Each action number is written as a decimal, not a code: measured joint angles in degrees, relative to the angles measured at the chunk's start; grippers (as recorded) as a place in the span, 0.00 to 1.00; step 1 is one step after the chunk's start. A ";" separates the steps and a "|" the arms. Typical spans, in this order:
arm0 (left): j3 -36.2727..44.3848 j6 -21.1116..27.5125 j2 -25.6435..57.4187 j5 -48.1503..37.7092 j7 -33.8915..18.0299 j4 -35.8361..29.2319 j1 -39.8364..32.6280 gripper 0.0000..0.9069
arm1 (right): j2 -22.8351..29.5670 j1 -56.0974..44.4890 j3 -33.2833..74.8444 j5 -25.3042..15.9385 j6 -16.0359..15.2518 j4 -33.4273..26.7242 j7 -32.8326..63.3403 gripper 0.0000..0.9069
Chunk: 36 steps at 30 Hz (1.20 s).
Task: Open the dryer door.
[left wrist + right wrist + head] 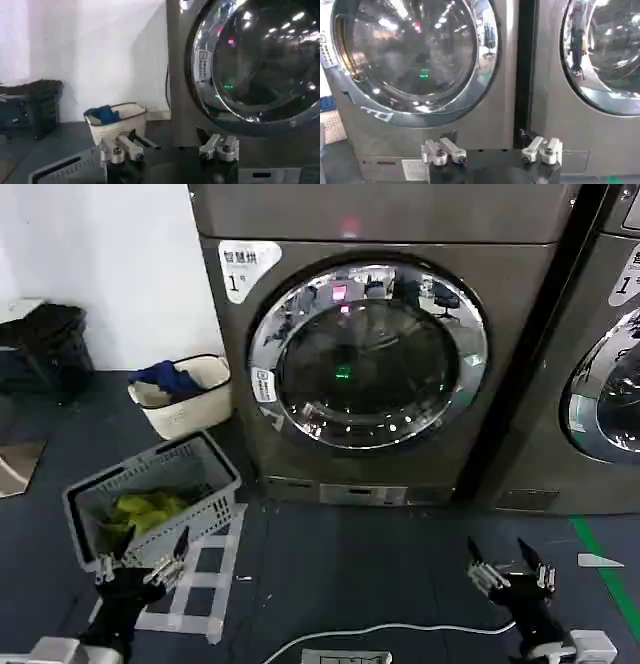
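Dryer door (368,352): glossy chrome ring, dark glass; dryer body (250,424) matt grey metal.

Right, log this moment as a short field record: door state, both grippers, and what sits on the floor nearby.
door: the dryer door is shut, flush with the machine front
door sticker: small white sticker on the chrome ring, on the side toward the robot's left
left gripper: left gripper open, low over the floor, apart from the door
right gripper: right gripper open, low over the floor, apart from the door
floor items: grey basket with yellow-green items; white basket with blue cloth; white cable
neighbour: second machine beside the dryer, toward the robot's right
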 joint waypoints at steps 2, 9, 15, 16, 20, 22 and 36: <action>0.02 0.00 0.01 0.00 0.07 0.00 -0.03 1.00 | -0.28 0.27 -0.06 0.11 1.41 -0.27 -0.35 1.00; 0.14 -0.01 0.27 -0.36 0.19 -0.14 -0.10 1.00 | -2.63 2.17 -0.66 1.86 5.33 -1.83 -1.54 1.00; 0.19 0.01 0.59 -0.37 0.33 -0.25 -0.09 1.00 | -7.09 5.12 -1.42 5.34 7.72 -4.06 -2.04 1.00; 0.22 0.01 0.65 -0.37 0.35 -0.27 -0.10 1.00 | -7.86 5.62 -1.68 5.47 7.82 -4.37 -2.14 1.00; 0.22 0.01 0.74 -0.37 0.35 -0.28 -0.14 1.00 | -11.24 7.96 -3.19 5.84 7.86 -5.76 -2.22 1.00; 0.29 0.01 0.73 -0.38 0.36 -0.29 -0.15 1.00 | -13.19 9.36 -4.20 6.30 8.02 -6.68 -2.35 1.00; 0.34 -0.27 0.49 -0.30 1.61 -0.39 -0.41 1.00 | -25.75 25.16 -12.50 9.37 8.54 -15.79 -3.15 1.00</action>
